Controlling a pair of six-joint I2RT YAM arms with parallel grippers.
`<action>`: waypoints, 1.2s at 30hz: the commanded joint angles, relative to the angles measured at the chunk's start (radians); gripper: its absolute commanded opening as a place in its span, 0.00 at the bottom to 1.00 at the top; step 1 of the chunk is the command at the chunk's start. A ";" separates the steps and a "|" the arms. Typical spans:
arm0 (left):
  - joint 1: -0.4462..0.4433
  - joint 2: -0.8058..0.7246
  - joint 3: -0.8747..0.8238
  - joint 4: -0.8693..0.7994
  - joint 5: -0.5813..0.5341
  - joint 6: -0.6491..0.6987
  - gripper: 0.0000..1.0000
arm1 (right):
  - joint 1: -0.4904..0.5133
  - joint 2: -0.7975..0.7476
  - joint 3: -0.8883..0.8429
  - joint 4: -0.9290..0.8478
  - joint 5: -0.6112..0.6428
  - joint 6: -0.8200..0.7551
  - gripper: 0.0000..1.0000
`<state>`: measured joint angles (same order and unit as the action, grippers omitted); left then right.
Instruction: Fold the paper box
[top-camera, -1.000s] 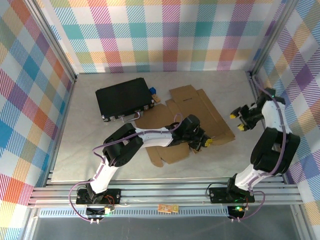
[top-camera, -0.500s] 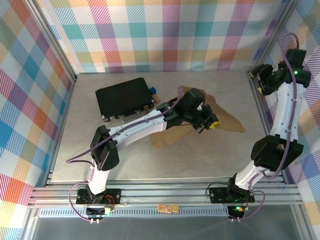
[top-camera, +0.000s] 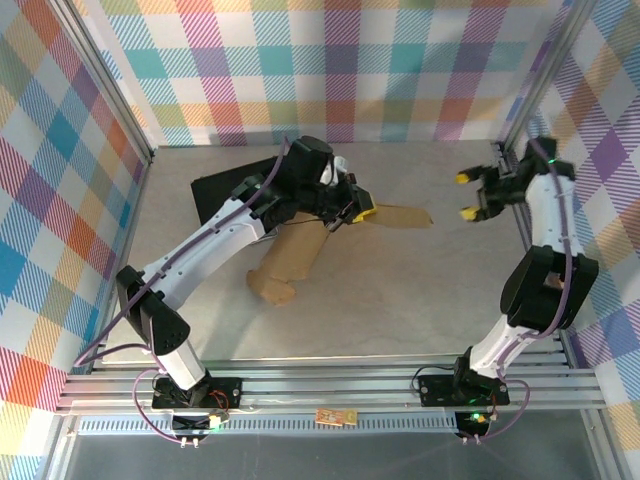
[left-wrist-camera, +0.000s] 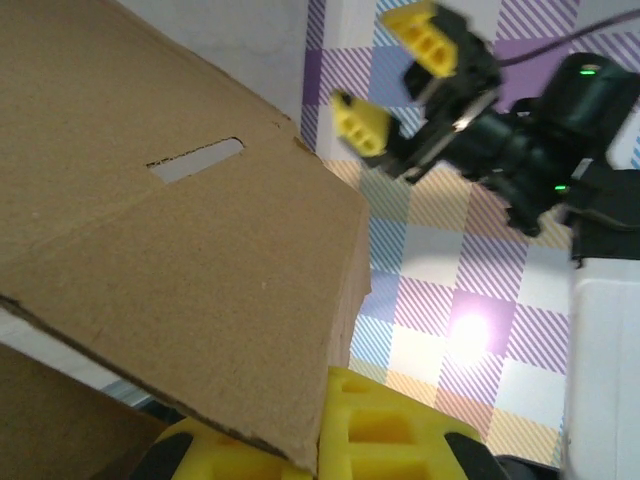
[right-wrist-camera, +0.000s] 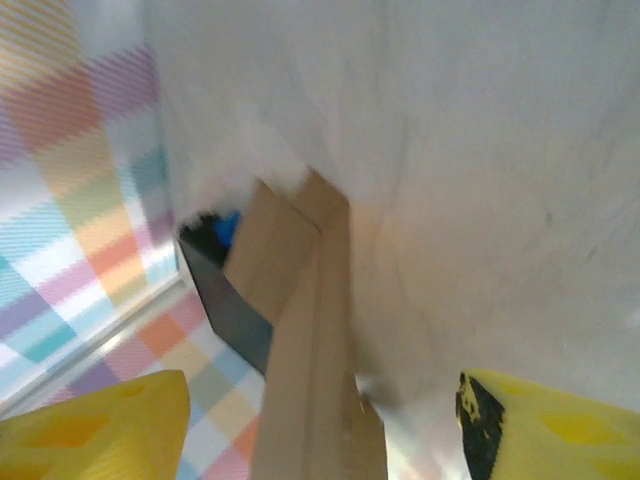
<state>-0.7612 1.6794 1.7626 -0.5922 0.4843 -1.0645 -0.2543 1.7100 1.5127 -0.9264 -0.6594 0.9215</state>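
Observation:
The paper box (top-camera: 300, 255) is a flat brown cardboard sheet. It is lifted off the table and hangs tilted, with one flap (top-camera: 400, 216) pointing right and its low end near the table. My left gripper (top-camera: 355, 211) is shut on its upper edge. In the left wrist view the slotted sheet (left-wrist-camera: 180, 250) is pinched between the yellow fingers (left-wrist-camera: 390, 430). My right gripper (top-camera: 467, 195) hovers open to the right of the flap, apart from it, and is seen again as my right gripper (left-wrist-camera: 395, 80). The right wrist view looks along the sheet (right-wrist-camera: 310, 350) between wide-spread fingertips (right-wrist-camera: 90, 430).
A black rectangular case (top-camera: 218, 195) lies at the back left of the table, partly under my left arm, and shows as the case (right-wrist-camera: 225, 300) behind the sheet. Metal frame posts (top-camera: 520, 110) and plaid walls close in the back and sides.
My left arm has raised the sheet off the table and carried it back and to the left. My right gripper has swung from the back right corner toward the flap and opened wider.

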 joint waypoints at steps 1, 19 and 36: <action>0.015 -0.042 -0.041 0.044 0.062 0.026 0.00 | 0.086 -0.070 -0.188 0.364 -0.205 0.336 0.73; 0.079 -0.070 -0.070 0.059 0.094 0.026 0.00 | 0.276 -0.059 -0.490 0.868 -0.256 0.898 0.61; 0.112 -0.124 -0.087 0.045 0.081 0.012 0.25 | 0.337 -0.132 -0.511 0.998 -0.030 1.115 0.00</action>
<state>-0.6720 1.6207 1.6844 -0.5472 0.5655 -1.0534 0.0784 1.6722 0.9630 0.1570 -0.7937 2.0216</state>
